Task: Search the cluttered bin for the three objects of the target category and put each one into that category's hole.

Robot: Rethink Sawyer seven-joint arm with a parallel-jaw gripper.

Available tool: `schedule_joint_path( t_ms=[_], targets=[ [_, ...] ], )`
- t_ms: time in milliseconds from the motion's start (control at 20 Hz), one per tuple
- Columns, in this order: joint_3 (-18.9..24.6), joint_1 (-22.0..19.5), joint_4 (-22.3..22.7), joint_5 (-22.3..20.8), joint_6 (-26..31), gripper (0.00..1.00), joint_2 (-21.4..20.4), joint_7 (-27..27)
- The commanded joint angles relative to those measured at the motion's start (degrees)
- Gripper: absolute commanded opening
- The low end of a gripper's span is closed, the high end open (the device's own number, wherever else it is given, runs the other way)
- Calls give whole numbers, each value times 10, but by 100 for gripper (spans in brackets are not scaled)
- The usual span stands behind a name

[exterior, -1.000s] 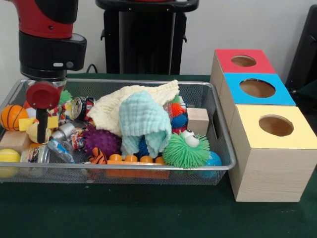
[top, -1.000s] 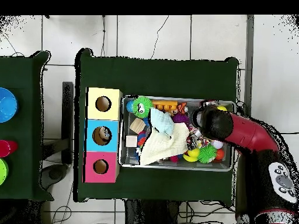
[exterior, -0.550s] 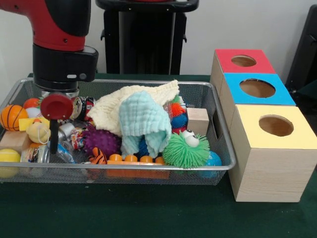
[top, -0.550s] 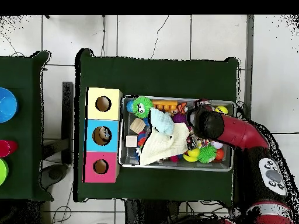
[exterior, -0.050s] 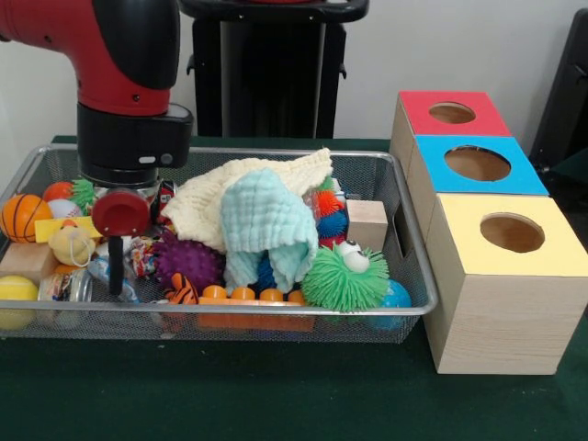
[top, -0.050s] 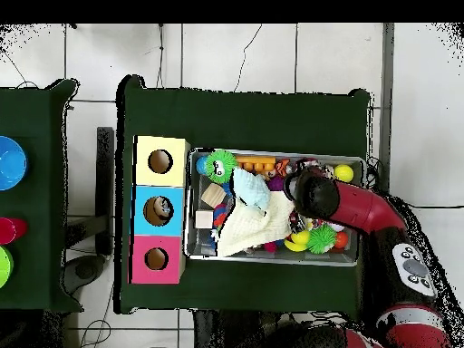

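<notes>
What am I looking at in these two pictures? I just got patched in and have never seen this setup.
It is a red and black robot arm working over a wire mesh bin on a green table. One picture looks across the table at the arm; the other looks straight down. The bin holds mixed toys: two cloths, a green fuzzy ball with eyes, a purple spiky ball, a small basketball, a wooden block. Beside it stand three wooden boxes with round holes, topped red, blue and yellow. The tool hangs low over the bin's crowded end; it holds nothing.
</notes>
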Motion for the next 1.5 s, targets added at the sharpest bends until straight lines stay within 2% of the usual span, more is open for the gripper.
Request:
schedule_joint_path(
  t_ms=[50,300,450,700,950,1200,1500],
  targets=[
    [4,1,11,17,57,100,23,11],
    [-23,22,-10,33,128,100,16,23],
    [-48,39,-25,39,145,100,16,40],
    [-68,43,-41,43,189,100,0,33],
    [-96,63,-65,41,201,100,3,55],
    [-121,83,-101,40,186,100,23,72],
    [-120,91,-165,55,210,100,50,61]
  ],
)
